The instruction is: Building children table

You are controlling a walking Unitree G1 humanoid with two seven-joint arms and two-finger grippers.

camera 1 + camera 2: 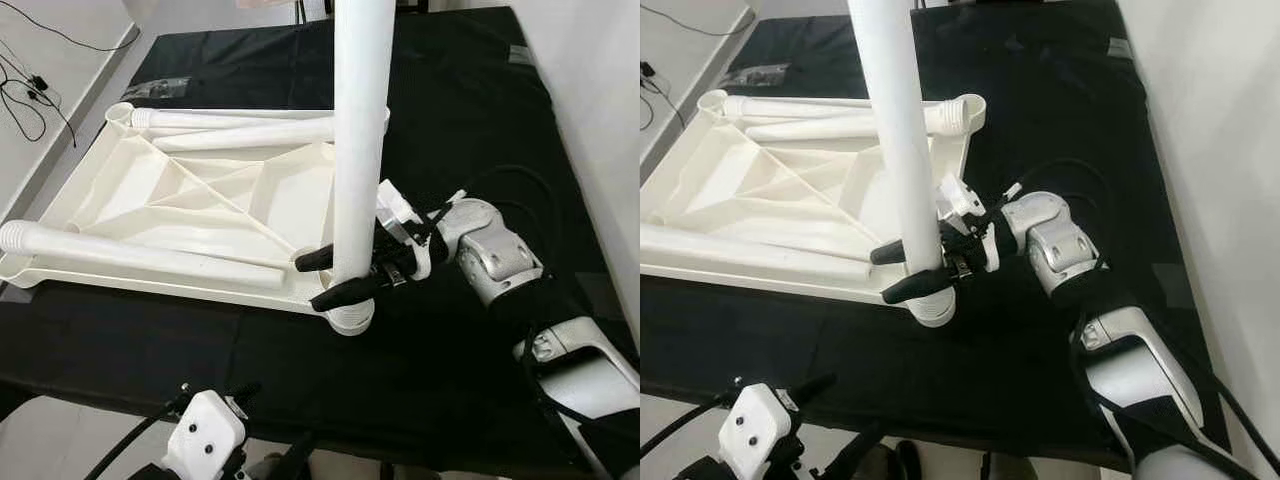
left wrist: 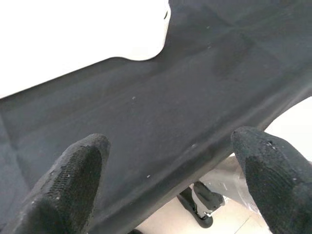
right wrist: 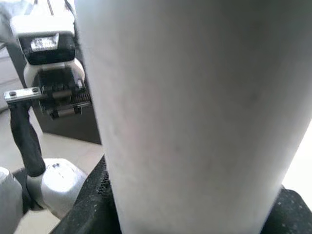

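Nearest, the left gripper [image 2: 165, 180] hangs wide open over the black cloth's [image 1: 470, 120] front edge, beyond it the right gripper [image 1: 335, 275] clamps the upright white leg [image 1: 358, 140] at the overturned tabletop's [image 1: 200, 200] near right corner (three legs lie flat), pale floor [image 1: 50, 90] behind.

The right arm [image 1: 1110, 340] reaches forward from the lower right, its silver forearm bent at the wrist [image 1: 1055, 245] so the right gripper [image 1: 335, 278] points toward the robot's left. Its two long black fingers [image 1: 345, 292] lie level, one on each side of an upright white table leg [image 1: 358, 150], jaws clamped against it. The left gripper [image 2: 170, 180] sits low at the near edge of the worktop [image 1: 460, 380], its black fingertips [image 2: 73, 175] spread wide apart and holding nothing.
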